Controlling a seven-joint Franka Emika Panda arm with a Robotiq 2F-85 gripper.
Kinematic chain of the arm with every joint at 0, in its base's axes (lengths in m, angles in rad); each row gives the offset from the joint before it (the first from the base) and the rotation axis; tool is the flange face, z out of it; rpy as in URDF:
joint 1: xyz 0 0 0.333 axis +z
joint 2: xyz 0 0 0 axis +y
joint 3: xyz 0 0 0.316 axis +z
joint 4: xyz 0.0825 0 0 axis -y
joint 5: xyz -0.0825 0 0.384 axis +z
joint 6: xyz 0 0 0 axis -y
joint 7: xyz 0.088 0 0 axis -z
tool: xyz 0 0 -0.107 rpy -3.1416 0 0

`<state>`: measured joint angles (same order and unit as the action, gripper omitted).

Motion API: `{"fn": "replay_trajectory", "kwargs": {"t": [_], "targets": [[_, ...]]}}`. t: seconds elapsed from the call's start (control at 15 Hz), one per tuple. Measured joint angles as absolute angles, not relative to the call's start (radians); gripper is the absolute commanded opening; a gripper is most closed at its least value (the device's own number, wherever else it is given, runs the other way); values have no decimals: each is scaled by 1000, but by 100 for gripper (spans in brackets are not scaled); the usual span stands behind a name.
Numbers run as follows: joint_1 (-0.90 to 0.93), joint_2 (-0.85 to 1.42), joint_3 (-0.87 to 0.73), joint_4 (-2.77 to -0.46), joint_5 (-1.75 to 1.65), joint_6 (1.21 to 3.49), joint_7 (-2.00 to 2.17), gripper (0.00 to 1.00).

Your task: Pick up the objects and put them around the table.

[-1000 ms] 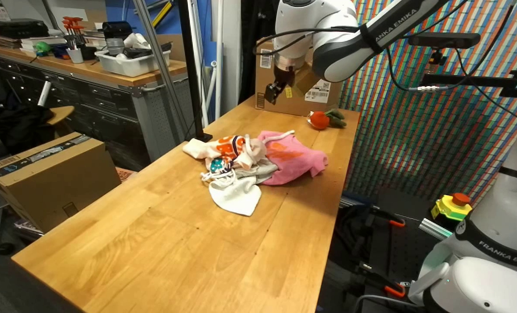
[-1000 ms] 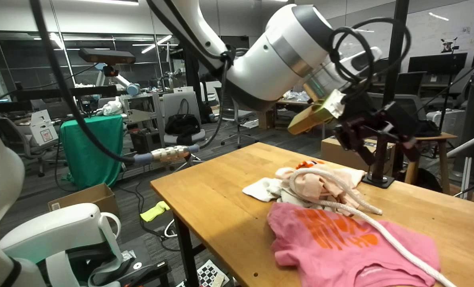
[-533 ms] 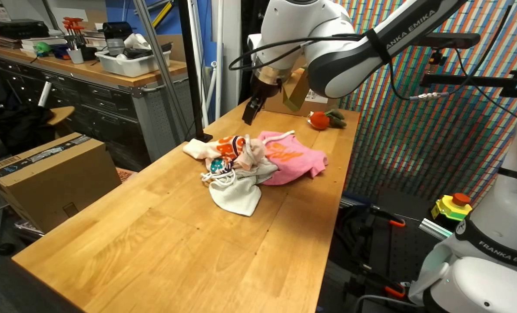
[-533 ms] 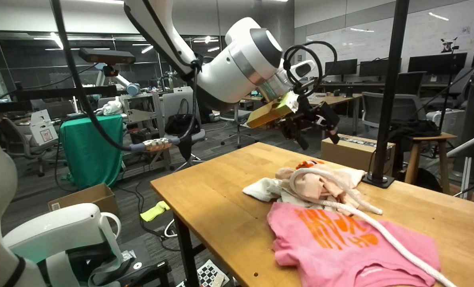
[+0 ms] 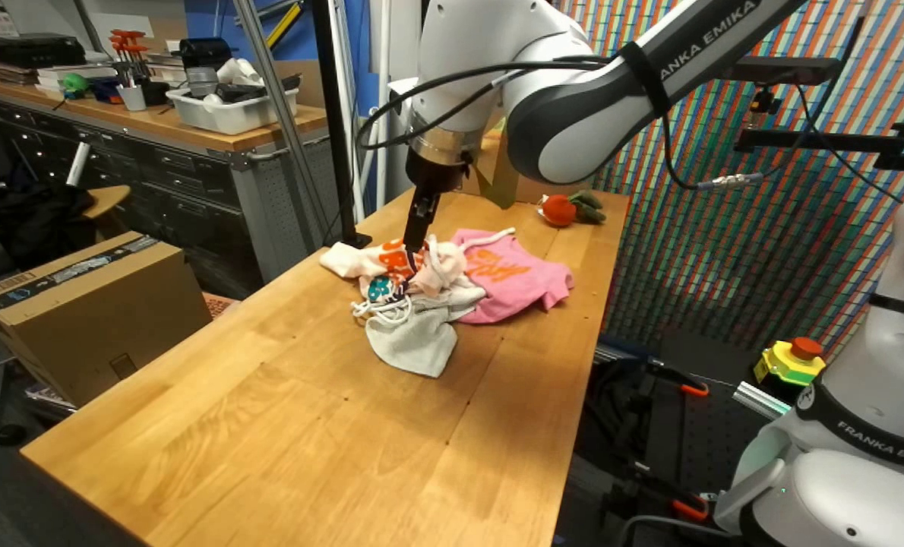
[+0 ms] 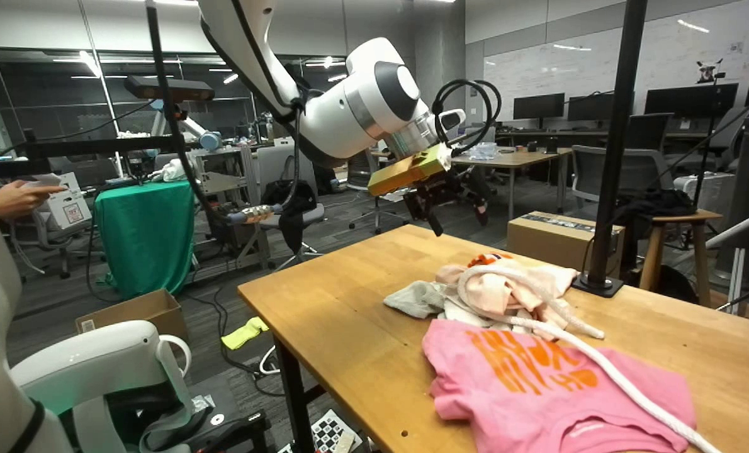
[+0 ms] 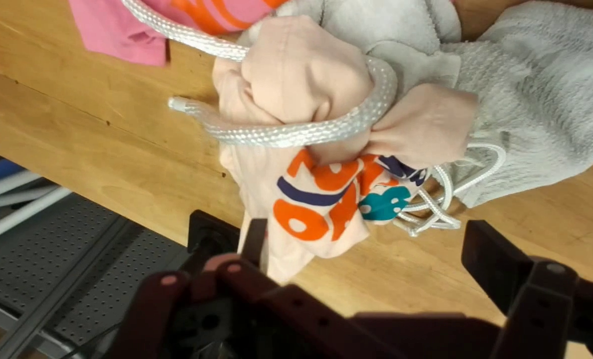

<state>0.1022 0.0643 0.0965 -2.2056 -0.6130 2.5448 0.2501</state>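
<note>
Wrist view: gripper [image 7: 369,239], jaws are standing apart, empty; smooth patterned cloth [image 7: 311,187] is lying ahead, its length running toward the finger [image 7: 255,242] at the view's left; braided white rope [image 7: 296,135] is looping across.
In an exterior view: gripper is hanging above; pink cloth [image 6: 538,409] is spreading flat.
In an exterior view: soft grey cloth [image 5: 414,346] is trailing over wooden table [image 5: 308,433].

The tool [image 6: 459,224] hangs, jaws apart, above the table [image 6: 349,296], where white cord [image 6: 639,396] crosses a pink shirt [image 6: 516,412].
</note>
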Motion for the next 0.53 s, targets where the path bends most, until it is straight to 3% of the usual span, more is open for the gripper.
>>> {"fn": "replay_trajectory", "kwargs": {"t": [0.53], "targets": [[121, 222, 96, -2048, -544, 2411, 144, 100]]}}
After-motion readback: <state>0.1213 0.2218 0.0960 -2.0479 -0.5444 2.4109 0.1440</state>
